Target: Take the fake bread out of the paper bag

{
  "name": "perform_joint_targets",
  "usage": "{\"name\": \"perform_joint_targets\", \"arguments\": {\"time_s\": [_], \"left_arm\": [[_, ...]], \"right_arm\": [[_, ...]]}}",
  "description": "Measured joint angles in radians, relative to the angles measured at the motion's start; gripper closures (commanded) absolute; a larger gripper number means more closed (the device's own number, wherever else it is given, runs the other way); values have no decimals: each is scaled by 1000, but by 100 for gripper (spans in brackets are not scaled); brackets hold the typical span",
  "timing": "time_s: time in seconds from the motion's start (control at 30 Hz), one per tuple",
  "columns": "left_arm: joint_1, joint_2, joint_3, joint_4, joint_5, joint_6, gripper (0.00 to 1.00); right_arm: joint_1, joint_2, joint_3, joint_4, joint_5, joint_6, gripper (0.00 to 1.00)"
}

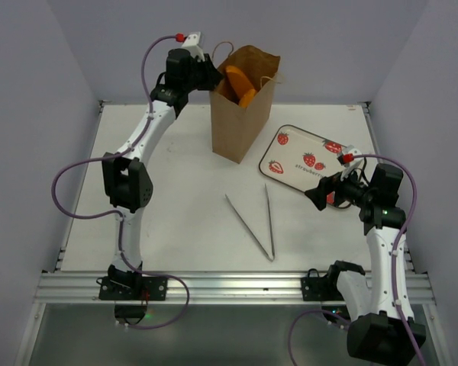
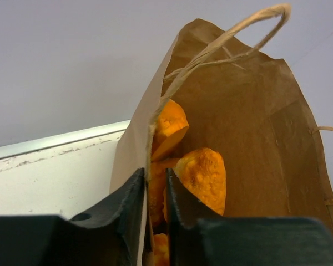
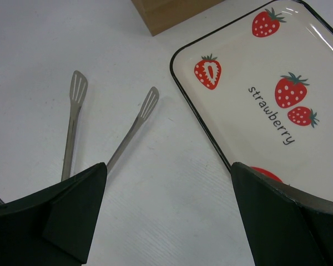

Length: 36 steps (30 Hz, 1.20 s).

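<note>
Left gripper narrowly agape astride paper bag rim, visible only wrist-side; right gripper spread.

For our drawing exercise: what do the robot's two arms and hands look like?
The left arm and right arm share white links, black joint housings, a looping purple cable and a red cap near the wrist. The left hand and right hand each have two black fingers.

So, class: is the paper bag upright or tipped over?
Upright: the paper bag stands on its base, mouth open upward, with orange fake bread visible inside.
</note>
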Motion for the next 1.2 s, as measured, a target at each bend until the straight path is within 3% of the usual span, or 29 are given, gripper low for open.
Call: {"name": "perform_joint_targets", "arguments": {"time_s": [0.2, 0.6, 0.9, 1.07, 1.2], "left_arm": [[-1, 2, 0, -1, -18, 24, 100], [1, -19, 20, -37, -74, 92, 100], [65, -161, -1, -97, -107, 135, 100], [171, -315, -121, -81, -140, 184, 100], [240, -466, -306, -55, -148, 245, 100]], "right_arm": [[0, 0, 0, 0, 0, 0, 1], [0, 0, 0, 0, 0, 1, 1], [0, 0, 0, 0, 0, 1, 1], [0, 0, 0, 0, 0, 2, 1], [0, 0, 0, 0, 0, 3, 1]]}}
